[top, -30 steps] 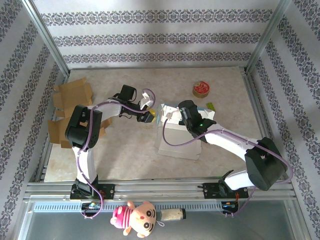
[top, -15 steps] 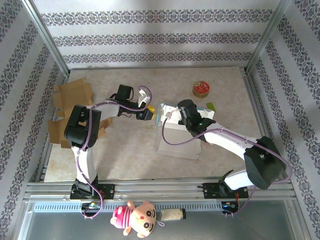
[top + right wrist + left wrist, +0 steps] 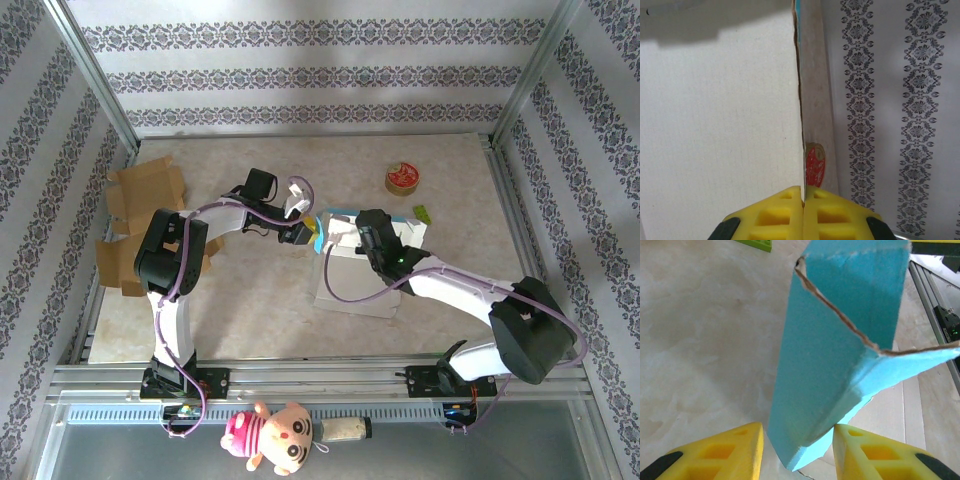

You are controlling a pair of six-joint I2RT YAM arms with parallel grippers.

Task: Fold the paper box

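The paper box [image 3: 358,282], white inside and blue outside, lies partly unfolded mid-table. In the left wrist view its blue flap [image 3: 830,340] stands up. The flap's lower corner sits between the yellow fingers of my left gripper [image 3: 797,427]. The jaws are open: the flap rests against the right finger [image 3: 865,452], with a gap to the left one. My left gripper [image 3: 306,232] is at the box's far left corner. My right gripper [image 3: 803,189] is shut on the thin top edge of a white box wall [image 3: 720,110], and stands above the box's far side [image 3: 350,236].
A round red tin [image 3: 402,179] and a green piece [image 3: 421,213] lie beyond the box on the right. Brown cardboard sheets [image 3: 145,190] are piled along the left edge. A plush toy [image 3: 275,437] lies past the near rail. Patterned walls enclose the table.
My left gripper has shifted right onto the box's corner and its jaws have narrowed. A blue flap now stands up along the far edge. My right gripper moved slightly nearer, still shut.
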